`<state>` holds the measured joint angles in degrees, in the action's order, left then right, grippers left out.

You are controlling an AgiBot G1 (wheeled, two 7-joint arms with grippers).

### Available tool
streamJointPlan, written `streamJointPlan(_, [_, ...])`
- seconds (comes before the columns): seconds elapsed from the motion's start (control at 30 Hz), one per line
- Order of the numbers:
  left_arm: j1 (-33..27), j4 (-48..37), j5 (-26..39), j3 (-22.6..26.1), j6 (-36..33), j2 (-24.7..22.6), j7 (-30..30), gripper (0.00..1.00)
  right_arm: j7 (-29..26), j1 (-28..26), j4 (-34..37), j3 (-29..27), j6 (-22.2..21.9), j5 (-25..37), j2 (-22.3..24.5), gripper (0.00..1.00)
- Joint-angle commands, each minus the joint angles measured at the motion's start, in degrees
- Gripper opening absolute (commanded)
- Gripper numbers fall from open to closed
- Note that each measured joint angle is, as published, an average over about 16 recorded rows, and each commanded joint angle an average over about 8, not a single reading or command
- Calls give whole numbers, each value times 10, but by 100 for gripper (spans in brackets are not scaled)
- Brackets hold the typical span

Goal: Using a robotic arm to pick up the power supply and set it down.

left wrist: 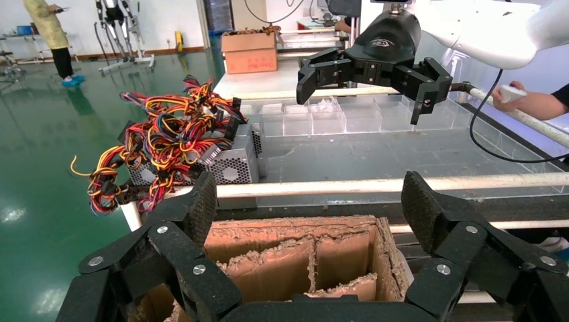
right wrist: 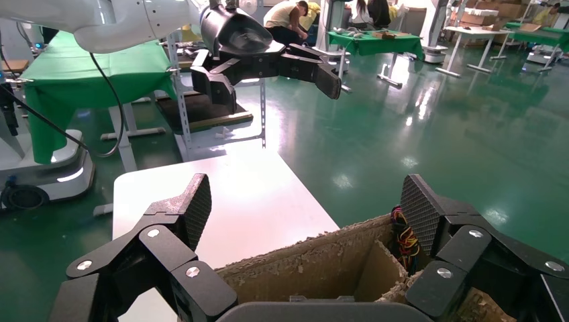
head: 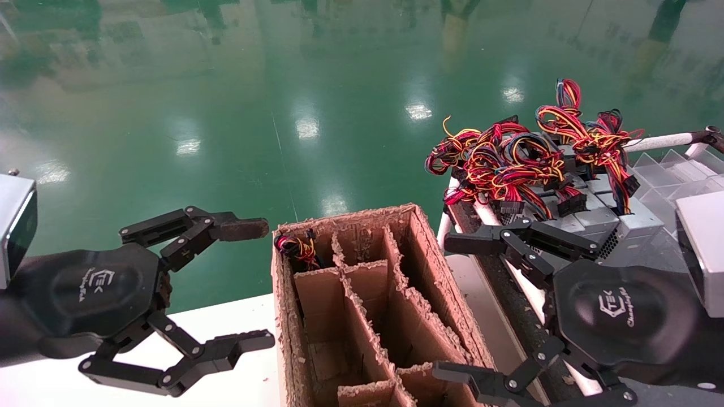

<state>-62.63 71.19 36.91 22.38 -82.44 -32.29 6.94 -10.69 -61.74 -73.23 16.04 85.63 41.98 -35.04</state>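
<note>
Several grey power supplies point(head: 599, 217) with honeycomb grilles point(left wrist: 231, 164) stand in a row at the right, under tangled red-yellow-black wires point(head: 509, 158). My right gripper point(head: 449, 308) hovers open just in front of them, beside the cardboard box point(head: 452, 316), holding nothing. The right wrist view shows its pads point(right wrist: 419, 211) spread wide over the box rim point(right wrist: 302, 261). A wire bundle point(head: 294, 249) pokes from the box's far-left compartment; whatever it belongs to is hidden. My left gripper point(head: 254, 285), with a brown-worn pad, hangs open left of the box.
The box has torn cardboard dividers point(head: 362, 305) and stands on a white table point(head: 226, 322). A white rail point(left wrist: 335, 186) runs between the box and the power supplies. Clear plastic trays point(head: 679, 169) lie behind them. Green floor lies beyond.
</note>
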Motion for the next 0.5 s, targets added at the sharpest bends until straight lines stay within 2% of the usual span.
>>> streamJointPlan(0.03, [0,0,0,0,0,0,0,0,0,0,0,0,0,0,0,100])
streamJointPlan(0.5, [0,0,0,0,0,0,0,0,0,0,0,0,0,0,0,100])
